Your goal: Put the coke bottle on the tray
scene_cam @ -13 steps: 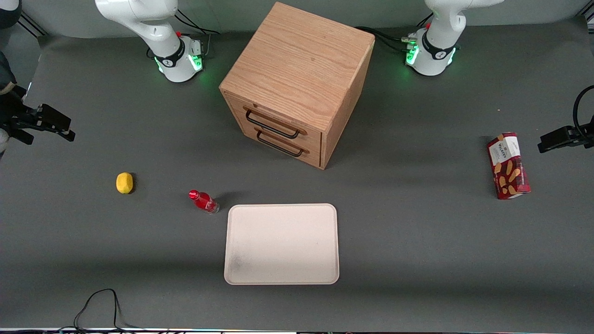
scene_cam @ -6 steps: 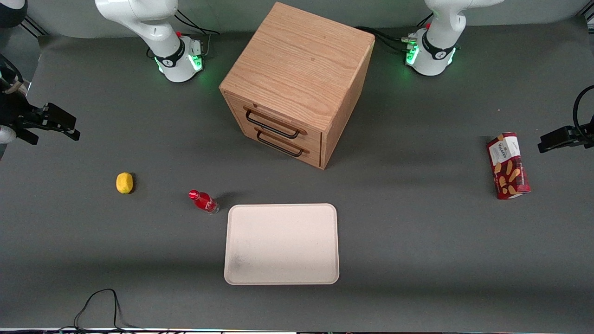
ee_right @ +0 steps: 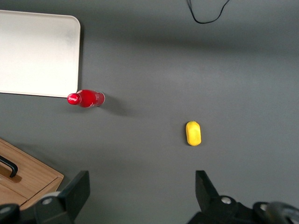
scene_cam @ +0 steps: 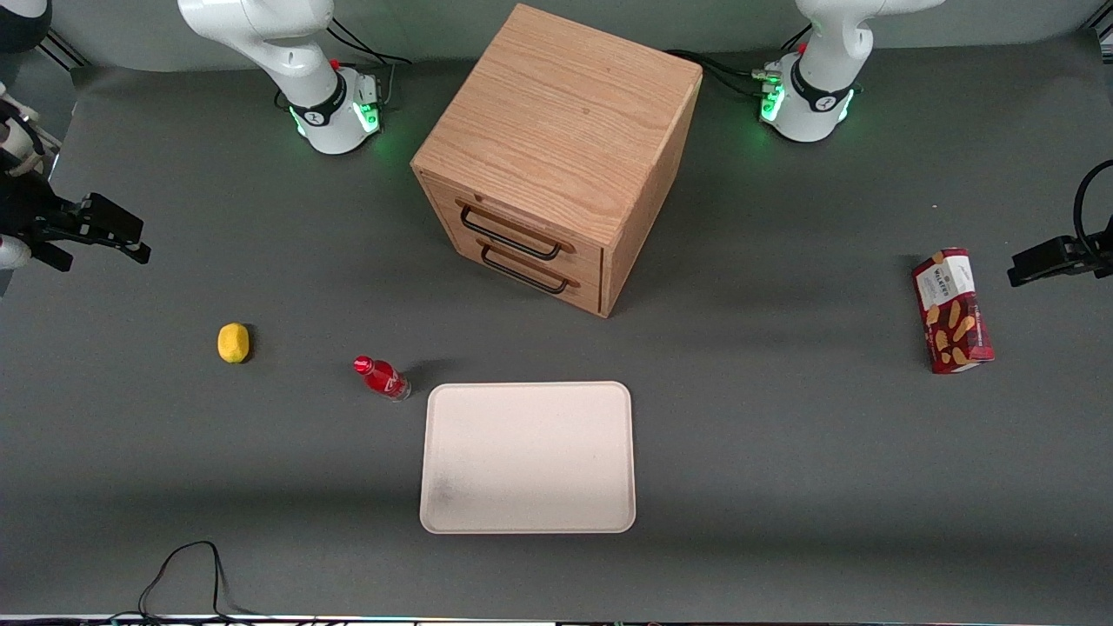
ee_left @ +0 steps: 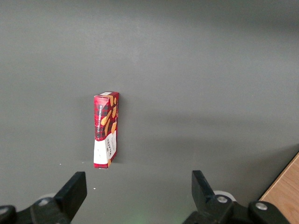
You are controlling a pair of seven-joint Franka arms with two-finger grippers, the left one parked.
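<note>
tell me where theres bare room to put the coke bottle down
The tray is bare all over. Bare mat lies between the coke bottle and lemon. Tightest spot: bottle right beside the tray's corner. The open claw hangs high at the working arm's end.

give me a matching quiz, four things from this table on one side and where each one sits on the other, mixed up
Things:
1. bottle
2. lemon
3. snack box
4. gripper

Places:
A. lying toward the parked arm's end of the table
B. standing on the table just off a corner of the tray
C. up in the air at the working arm's end, fingers open and empty
D. on the table between the bottle and the working arm's end

Pairs: 1-B, 2-D, 3-A, 4-C
</note>
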